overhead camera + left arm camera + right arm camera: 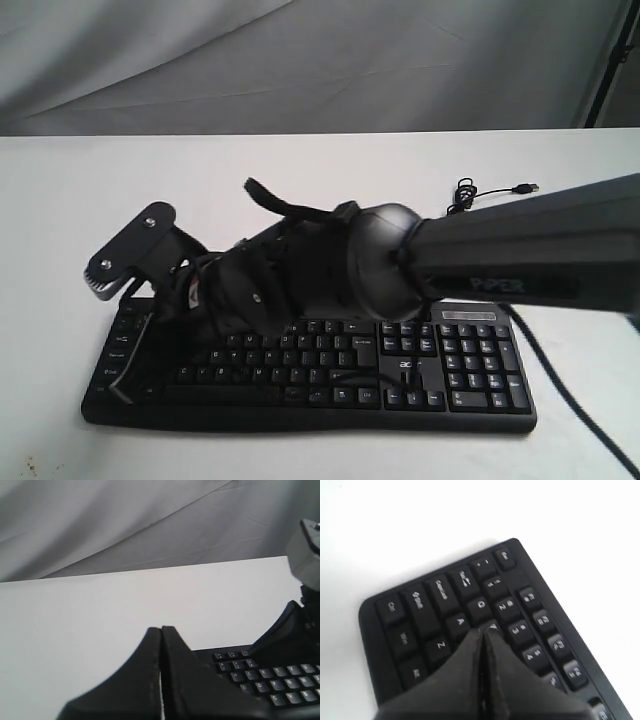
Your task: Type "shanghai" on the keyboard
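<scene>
Left tool [161, 630]: clenched, fingers pressed together; over the bare table [100, 630], well short of the keyboard's [265, 680] left side
Right tool [482, 632]: clenched; tip over the keyboard's letter keys, just beside the A key [460, 621]; contact cannot be told
Right arm [540, 245]: crosses above the keyboard from its number-pad end
Keyboard: flat on the table
USB cable [480, 192]: on the table behind the keyboard's number-pad end
</scene>
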`<state>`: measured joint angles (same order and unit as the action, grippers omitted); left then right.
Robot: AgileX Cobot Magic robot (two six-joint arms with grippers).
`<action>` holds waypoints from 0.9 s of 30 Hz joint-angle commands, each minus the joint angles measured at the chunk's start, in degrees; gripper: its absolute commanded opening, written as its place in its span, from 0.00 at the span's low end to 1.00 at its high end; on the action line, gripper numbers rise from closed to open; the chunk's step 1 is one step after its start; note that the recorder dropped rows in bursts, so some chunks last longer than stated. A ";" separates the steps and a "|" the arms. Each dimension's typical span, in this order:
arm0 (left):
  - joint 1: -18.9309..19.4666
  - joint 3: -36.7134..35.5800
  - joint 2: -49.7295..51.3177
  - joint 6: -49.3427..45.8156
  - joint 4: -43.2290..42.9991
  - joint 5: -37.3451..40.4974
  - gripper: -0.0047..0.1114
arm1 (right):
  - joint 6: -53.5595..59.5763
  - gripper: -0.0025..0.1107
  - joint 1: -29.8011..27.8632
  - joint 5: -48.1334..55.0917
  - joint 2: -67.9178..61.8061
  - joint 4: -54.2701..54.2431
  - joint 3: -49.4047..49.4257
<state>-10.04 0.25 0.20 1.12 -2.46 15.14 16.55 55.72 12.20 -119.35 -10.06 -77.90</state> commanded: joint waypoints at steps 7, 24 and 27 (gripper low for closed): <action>-0.20 -0.25 -0.20 0.16 -0.04 -0.27 0.04 | 0.14 0.02 1.51 2.00 -5.74 0.63 -6.13; -0.20 -0.25 -0.20 0.16 -0.04 -0.27 0.04 | 0.95 0.02 1.51 0.55 -8.66 0.63 -8.21; -0.20 -0.25 -0.20 0.16 -0.04 -0.27 0.04 | 1.08 0.02 1.51 0.32 -9.75 0.63 -8.21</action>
<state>-10.04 0.25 0.20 1.12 -2.46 15.14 16.88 57.08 13.25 -128.16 -10.06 -85.78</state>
